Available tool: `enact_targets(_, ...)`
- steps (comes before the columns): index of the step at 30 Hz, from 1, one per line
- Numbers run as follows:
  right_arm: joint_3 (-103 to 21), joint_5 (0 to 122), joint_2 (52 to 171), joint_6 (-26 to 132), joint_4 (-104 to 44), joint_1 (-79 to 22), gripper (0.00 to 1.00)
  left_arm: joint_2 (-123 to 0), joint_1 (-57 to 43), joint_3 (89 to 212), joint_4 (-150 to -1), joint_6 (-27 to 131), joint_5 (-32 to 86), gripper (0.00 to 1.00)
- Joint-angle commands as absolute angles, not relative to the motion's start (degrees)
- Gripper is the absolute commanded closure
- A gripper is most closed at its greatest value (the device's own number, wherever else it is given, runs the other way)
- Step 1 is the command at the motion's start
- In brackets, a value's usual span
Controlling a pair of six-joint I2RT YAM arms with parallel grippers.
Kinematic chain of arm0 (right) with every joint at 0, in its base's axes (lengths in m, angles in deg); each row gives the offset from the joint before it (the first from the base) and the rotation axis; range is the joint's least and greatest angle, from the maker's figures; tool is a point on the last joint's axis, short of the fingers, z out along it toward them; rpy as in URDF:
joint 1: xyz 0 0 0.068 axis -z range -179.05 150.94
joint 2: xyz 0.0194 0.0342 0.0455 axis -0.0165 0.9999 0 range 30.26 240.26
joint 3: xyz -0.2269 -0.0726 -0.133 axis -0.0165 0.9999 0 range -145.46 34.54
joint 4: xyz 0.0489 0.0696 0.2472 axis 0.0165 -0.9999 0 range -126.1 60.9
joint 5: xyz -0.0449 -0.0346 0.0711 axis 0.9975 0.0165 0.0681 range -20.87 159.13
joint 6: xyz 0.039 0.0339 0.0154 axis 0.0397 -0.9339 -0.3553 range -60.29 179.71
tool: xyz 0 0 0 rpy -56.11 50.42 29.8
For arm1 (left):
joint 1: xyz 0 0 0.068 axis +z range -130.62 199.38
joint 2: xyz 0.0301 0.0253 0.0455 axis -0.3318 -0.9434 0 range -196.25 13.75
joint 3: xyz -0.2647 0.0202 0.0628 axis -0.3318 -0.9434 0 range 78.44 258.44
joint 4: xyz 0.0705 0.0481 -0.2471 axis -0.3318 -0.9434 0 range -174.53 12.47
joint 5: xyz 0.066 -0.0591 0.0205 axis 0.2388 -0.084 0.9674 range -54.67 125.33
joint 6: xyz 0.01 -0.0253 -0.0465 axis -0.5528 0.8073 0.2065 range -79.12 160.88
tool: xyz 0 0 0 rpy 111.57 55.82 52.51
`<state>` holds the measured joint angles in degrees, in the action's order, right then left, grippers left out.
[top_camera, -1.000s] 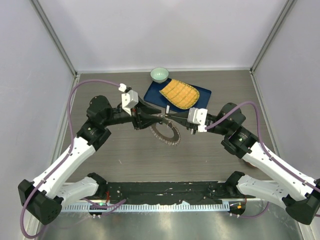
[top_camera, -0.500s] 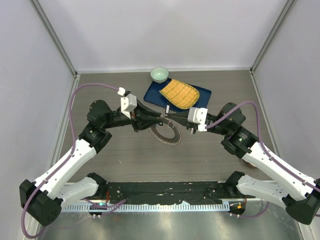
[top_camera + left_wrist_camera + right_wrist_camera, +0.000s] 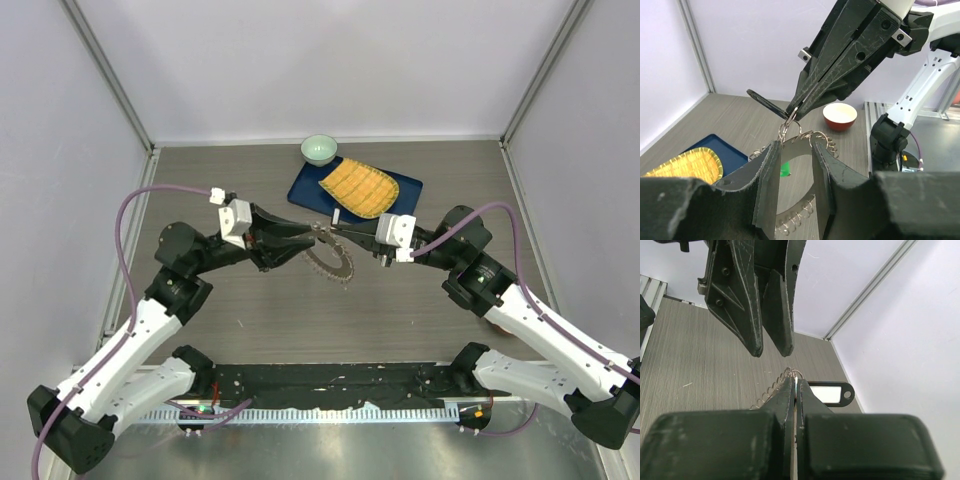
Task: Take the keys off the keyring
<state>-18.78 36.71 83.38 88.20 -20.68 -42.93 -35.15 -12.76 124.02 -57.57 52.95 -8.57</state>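
Right gripper (image 3: 337, 230) on seemingly tilted keyring (image 3: 335, 271)

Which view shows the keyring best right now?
Top external: it shows most of the keyring loop from above. The left wrist view shows the upper arc, where the right gripper pinches it, and part of the lower arc between the left fingers; the rest is hidden. The right wrist view shows only a short edge.

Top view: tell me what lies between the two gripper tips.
The keyring's upper edge lies there: the right gripper pinches it, and the left gripper's open jaws face it. The left wrist view confirms.
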Motion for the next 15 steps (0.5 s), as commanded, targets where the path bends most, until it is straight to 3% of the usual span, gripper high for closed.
enact_targets(1,-20.22,37.67,82.2,88.1,-14.78,-43.18,0.99,-35.37,-12.53,121.08,-48.89,57.66,-6.86,0.66)
enact_targets(15,-20.3,37.41,82.64,87.66,-14.43,-43.26,0.99,-38.72,-12.53,118.96,-39.83,60.48,-6.16,0.73)
